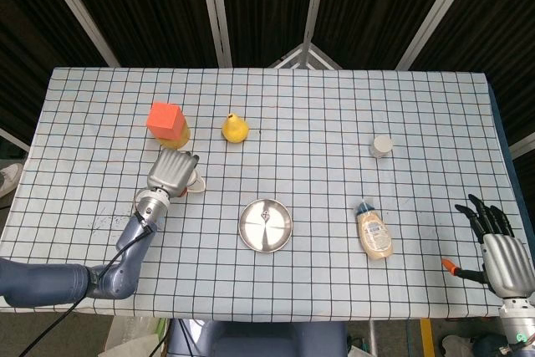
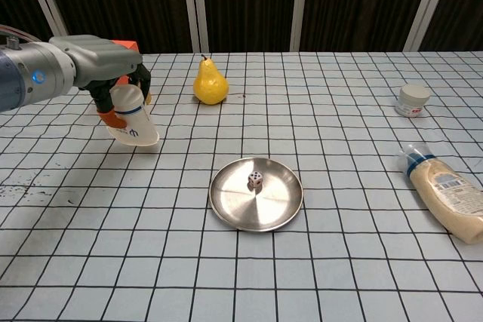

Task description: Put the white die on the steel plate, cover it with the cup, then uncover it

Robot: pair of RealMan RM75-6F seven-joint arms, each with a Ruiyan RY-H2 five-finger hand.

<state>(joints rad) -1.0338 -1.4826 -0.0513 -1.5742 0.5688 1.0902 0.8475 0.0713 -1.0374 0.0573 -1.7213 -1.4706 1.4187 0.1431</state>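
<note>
The white die [image 2: 256, 179] [image 1: 264, 217] lies uncovered in the middle of the steel plate [image 2: 283, 210] [image 1: 252, 236]. My left hand [image 2: 112, 73] [image 1: 170, 171] grips the white cup [image 2: 132, 117] [image 1: 196, 183], tilted with its mouth down and to the right, just above the cloth to the left of the plate, well apart from it. My right hand [image 1: 495, 244] hangs at the table's right front edge, fingers spread, holding nothing; the chest view does not show it.
A yellow pear [image 2: 210, 82] stands behind the plate. An orange cube [image 1: 165, 119] on a yellow base sits behind my left hand. A small white jar [image 2: 413, 99] and a lying mayonnaise bottle [image 2: 449, 195] are at the right.
</note>
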